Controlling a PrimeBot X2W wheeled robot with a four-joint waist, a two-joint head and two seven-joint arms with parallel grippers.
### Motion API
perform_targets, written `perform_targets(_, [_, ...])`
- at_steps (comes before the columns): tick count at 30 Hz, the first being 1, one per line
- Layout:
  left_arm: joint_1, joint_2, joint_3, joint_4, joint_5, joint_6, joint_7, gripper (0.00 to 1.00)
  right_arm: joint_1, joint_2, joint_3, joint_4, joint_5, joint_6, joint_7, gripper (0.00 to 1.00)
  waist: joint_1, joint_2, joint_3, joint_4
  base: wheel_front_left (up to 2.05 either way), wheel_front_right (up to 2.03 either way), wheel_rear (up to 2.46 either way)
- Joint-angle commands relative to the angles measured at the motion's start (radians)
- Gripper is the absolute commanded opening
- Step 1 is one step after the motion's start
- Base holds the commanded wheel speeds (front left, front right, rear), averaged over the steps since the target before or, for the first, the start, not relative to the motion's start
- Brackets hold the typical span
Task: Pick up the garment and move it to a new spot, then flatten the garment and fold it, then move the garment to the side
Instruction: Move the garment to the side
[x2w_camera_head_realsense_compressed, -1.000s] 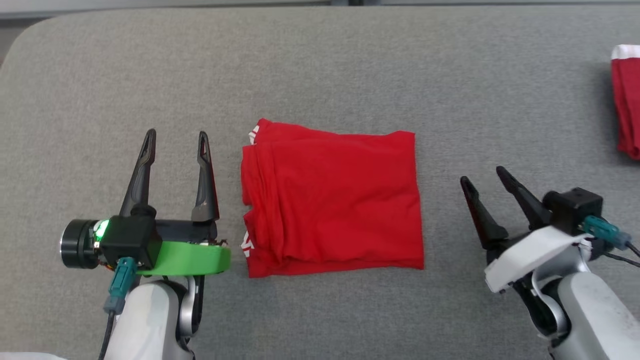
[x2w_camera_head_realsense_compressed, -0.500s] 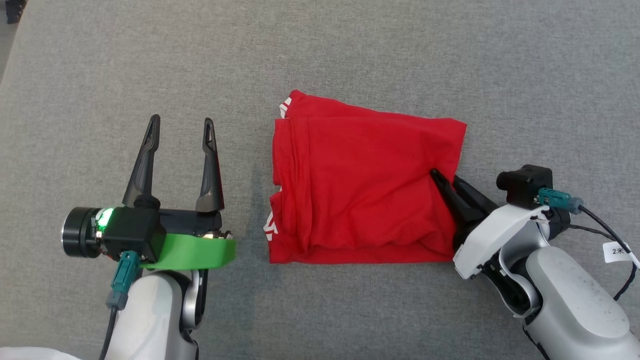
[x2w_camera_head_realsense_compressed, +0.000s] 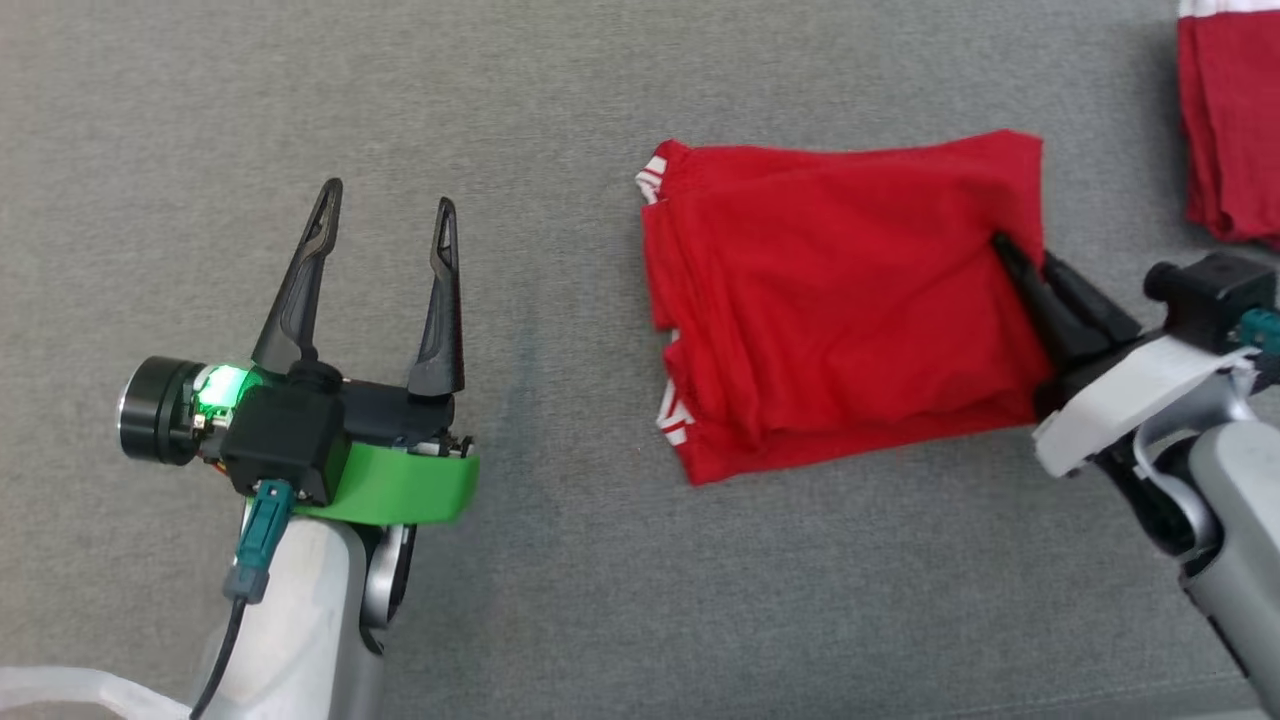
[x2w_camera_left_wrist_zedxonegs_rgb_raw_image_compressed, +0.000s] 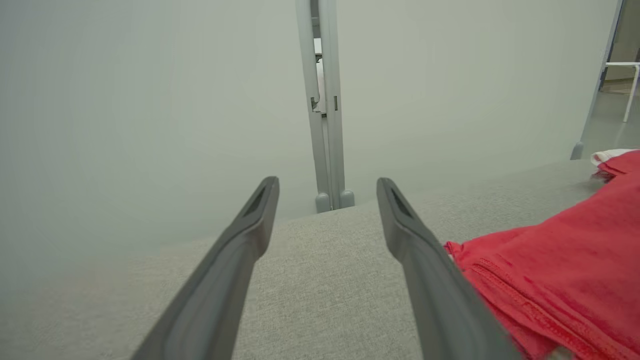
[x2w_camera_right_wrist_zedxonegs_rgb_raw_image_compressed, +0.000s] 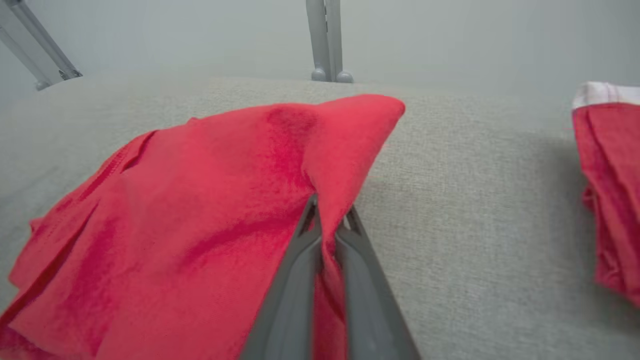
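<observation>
The right gripper (x2w_camera_head_realsense_compressed: 1022, 250) clamps down on the folded red garment (x2w_camera_head_realsense_compressed: 840, 310), its edge pinched between the jaws and the rest lying left of the fingertips on the grey surface (x2w_camera_head_realsense_compressed: 600, 600). The left gripper (x2w_camera_head_realsense_compressed: 388, 194) hovers, jaws wide apart, with the garment off to their right.

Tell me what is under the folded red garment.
The grey surface shows all around the garment, so the garment lies on it. The right gripper pinches the garment's right edge, raising a fold there. Anything directly beneath is hidden by the cloth.
</observation>
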Motion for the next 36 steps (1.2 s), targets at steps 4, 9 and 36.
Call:
perform_targets(4, [-0.053,0.015,-0.018,-0.007,0.021,-0.015,-0.003,1.0,-0.08,-0.089,-0.051,0.021,0.03,-0.002,-0.027,0.0,0.0,-0.0001,0.065,-0.12,0.0,0.0,0.0])
perform_targets(9, [-0.1,0.023,-0.047,-0.013,0.038,-0.03,-0.003,1.0,-0.187,-0.198,-0.131,0.115,0.092,-0.002,-0.056,0.0,0.0,-0.0001,0.135,-0.124,0.0,0.0,0.0])
perform_targets(36, [-0.168,0.032,-0.111,-0.008,0.05,-0.032,-0.002,1.0,-0.369,-0.257,-0.425,0.614,-0.045,-0.002,-0.177,1.0,0.0,-0.0001,0.201,-0.08,0.0,0.0,0.0])
